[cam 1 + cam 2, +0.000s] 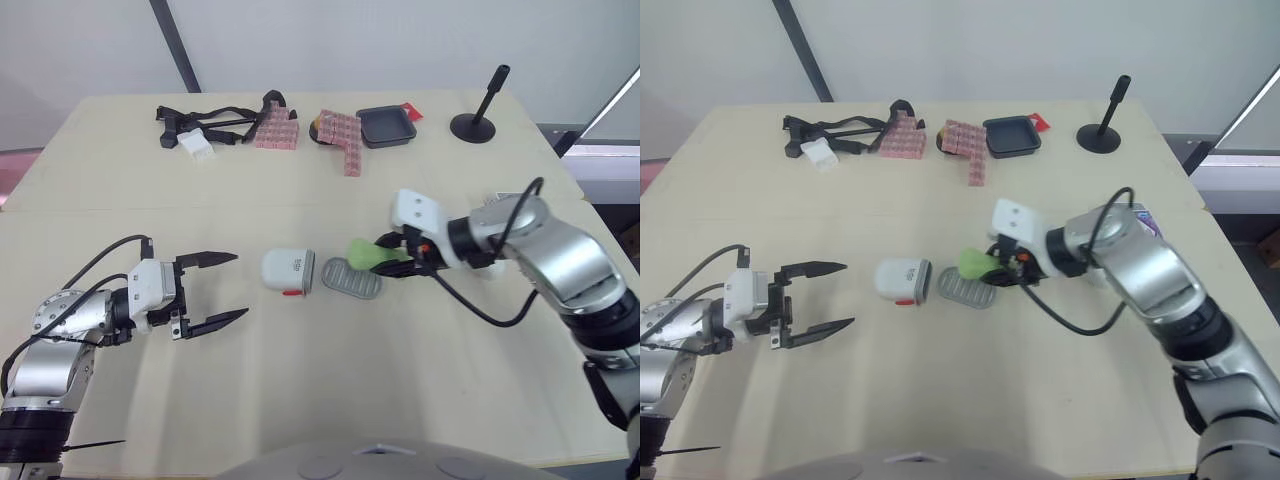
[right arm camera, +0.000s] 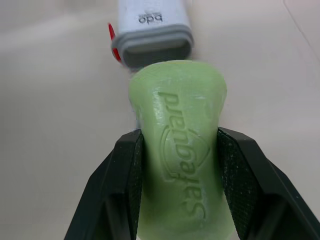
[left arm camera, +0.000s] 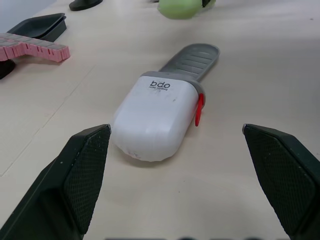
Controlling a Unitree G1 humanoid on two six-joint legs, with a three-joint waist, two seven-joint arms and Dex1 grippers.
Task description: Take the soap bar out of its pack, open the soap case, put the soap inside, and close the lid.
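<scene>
Right gripper (image 2: 179,137): clamped on pale green embossed soap bar (image 1: 362,253), at the tray's edge.
Case: white rounded plastic soap case (image 1: 289,270), ribbed grey tray (image 1: 351,279) slid out.
Left gripper (image 1: 240,285): 2 fingers apart, near case, holding nothing.
Risk: unbraced case may skid when soap lands.

Holds left arm (image 1: 70,325) low, forearm level, left gripper (image 1: 240,285) pointing toward the robot's right, fingers (image 3: 85,170) spread wide apart. Reaches right arm (image 1: 560,255) across from the right, elbow bent, wrist turned inward. Clamps right gripper (image 1: 380,255) on soap (image 2: 177,150), one finger each side.
</scene>
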